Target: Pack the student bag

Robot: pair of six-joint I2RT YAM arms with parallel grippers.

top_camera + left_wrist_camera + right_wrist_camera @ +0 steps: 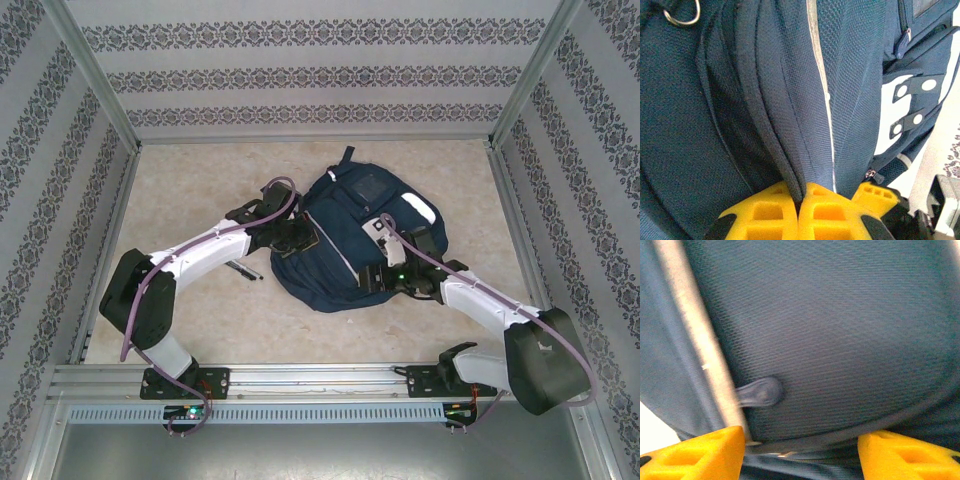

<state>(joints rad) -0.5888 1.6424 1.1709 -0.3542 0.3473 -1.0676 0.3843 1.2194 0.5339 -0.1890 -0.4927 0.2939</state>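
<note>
The student bag (350,235), a large dark navy backpack with white patches, lies flat in the middle of the table. My left gripper (300,240) reaches in from the bag's left side. In the left wrist view its yellow fingers (802,202) are shut on a dark fold of the bag's fabric (790,125), next to a thin white stripe. My right gripper (385,272) rests on the bag's near right part. Its yellow fingertips (800,450) stand wide apart and open, pressed close to the navy fabric (840,330). A grey zipper pull (760,391) lies just above its left finger.
A thin dark pen-like thing (243,271) lies on the table left of the bag. A metal ring (682,15) hangs on the bag's strap. Metal frame rails (300,378) and patterned walls close in the beige table (200,190).
</note>
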